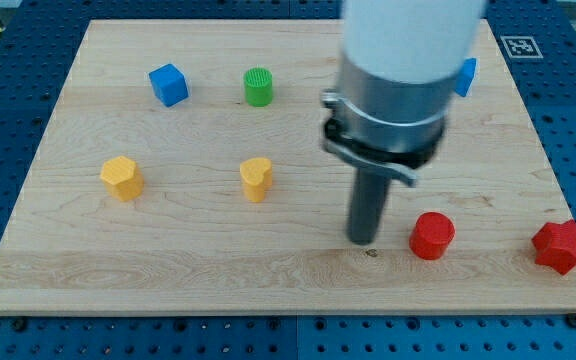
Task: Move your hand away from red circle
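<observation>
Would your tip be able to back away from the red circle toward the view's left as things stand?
Probably yes. My tip sits just left of the red circle, apparently not touching it, and the nearest block leftward, the yellow heart-shaped block, lies farther up the board.

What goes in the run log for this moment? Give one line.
tip: my tip on board | near: just left of red circle, small gap | right: red star | left: yellow heart | state: not yet away

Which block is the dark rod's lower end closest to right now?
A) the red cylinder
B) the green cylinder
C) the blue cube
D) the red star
A: my tip sits just to the view's left of the red cylinder, with a small gap showing between them.
</observation>
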Robot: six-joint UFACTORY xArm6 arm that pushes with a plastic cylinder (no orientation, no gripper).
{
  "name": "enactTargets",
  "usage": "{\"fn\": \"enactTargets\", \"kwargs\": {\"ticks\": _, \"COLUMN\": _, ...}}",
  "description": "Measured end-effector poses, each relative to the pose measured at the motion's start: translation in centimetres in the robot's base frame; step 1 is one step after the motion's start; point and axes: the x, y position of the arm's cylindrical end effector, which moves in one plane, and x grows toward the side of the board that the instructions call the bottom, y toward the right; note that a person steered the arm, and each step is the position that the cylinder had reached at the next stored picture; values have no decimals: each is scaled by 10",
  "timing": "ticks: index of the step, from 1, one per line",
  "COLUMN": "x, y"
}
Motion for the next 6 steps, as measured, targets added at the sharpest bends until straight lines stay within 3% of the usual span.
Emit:
{"fn": "enactTargets", "kwargs": {"ticks": 2, "x": 0, "y": 101}}
{"fn": "enactTargets", "kwargs": {"ticks": 3, "x": -5, "y": 85}}
{"fn": "enactTargets", "kwargs": {"ticks": 5, "x": -111, "y": 54}}
{"fn": "enactTargets", "kwargs": {"ticks": 6, "x": -121, "y": -22}}
